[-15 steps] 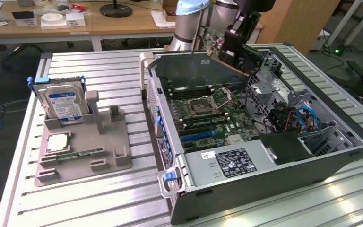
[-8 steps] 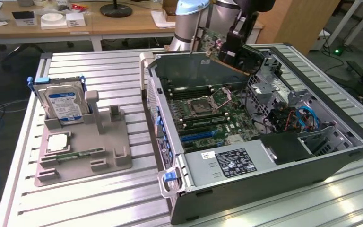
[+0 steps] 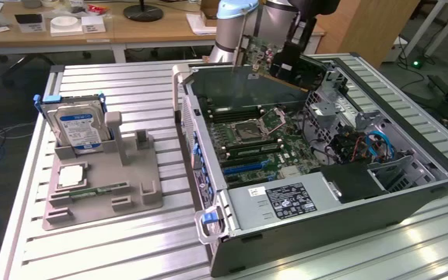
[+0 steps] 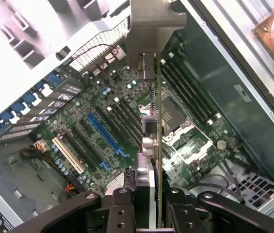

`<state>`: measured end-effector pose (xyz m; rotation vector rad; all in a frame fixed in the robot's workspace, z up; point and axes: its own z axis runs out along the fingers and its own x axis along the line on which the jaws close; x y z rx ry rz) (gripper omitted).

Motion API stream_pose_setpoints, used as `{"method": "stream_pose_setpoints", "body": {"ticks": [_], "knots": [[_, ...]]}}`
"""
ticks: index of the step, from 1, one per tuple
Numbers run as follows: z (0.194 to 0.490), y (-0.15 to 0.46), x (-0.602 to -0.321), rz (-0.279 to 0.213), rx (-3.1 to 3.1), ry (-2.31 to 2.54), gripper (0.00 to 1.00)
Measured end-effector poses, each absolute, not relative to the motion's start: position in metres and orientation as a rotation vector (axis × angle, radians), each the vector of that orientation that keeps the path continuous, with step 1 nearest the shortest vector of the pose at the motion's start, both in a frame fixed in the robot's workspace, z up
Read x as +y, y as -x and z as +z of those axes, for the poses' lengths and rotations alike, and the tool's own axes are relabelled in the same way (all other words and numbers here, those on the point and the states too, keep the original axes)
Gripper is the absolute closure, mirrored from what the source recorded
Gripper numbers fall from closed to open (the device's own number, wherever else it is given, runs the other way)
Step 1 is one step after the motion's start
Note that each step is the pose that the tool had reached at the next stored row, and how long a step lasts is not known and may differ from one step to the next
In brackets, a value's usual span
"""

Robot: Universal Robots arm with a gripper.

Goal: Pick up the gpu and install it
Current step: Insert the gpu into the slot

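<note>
The gripper (image 4: 151,212) is closed on the gpu (image 4: 151,125), holding it edge-down above the motherboard (image 4: 103,131) inside the open computer case (image 3: 410,192).

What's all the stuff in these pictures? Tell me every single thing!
gpu: one, green with a silver bracket, held above the open computer case.
computer case: one, dark grey, side open, on the table, exterior view's right.
motherboard: one, green, inside the case.
grey holder: one, on the table, exterior view's left.
hard drive: one, silver with a blue-white label, standing in the holder.
memory stick: one, green, lying in the holder.
table: one, silver slats.
arm: one, silver and pale blue, behind the case.
gripper: one, black, shut on the gpu.
</note>
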<state>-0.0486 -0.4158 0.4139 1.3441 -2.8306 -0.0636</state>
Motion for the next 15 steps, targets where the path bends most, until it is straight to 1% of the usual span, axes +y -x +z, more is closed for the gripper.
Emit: {"method": "stream_pose_setpoints", "body": {"ticks": [15], "knots": [[0.413,0.0482,-0.4158,-0.058,-2.693,-1.604,0.72]]}}
